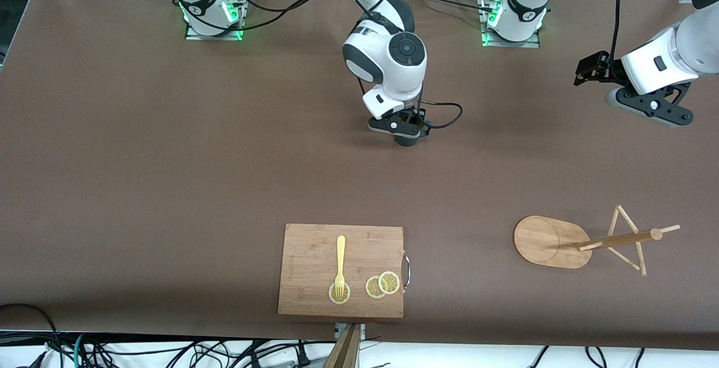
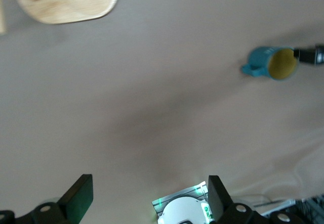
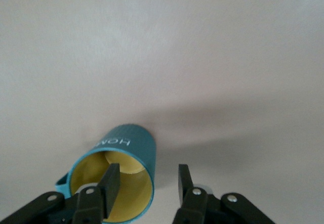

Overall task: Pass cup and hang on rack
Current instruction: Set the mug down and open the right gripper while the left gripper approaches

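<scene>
The cup (image 3: 126, 145), teal outside and yellow inside, stands upright on the brown table near its middle. My right gripper (image 3: 147, 176) is open and straddles its rim: one finger (image 3: 110, 181) is inside the cup, the other is outside, clear of the wall. In the front view the right gripper (image 1: 405, 132) hides most of the cup (image 1: 405, 141). The cup also shows in the left wrist view (image 2: 271, 63). My left gripper (image 1: 585, 71) is open and empty, in the air over the left arm's end of the table. The rack (image 1: 547, 241) stands nearer the front camera, and its base shows in the left wrist view (image 2: 71, 1).
A bamboo cutting board (image 1: 314, 244) lies near the front edge of the table with a yellow fork (image 1: 340, 264) and lemon slices (image 1: 382, 285) on it. A cable (image 1: 449, 115) trails from the right wrist.
</scene>
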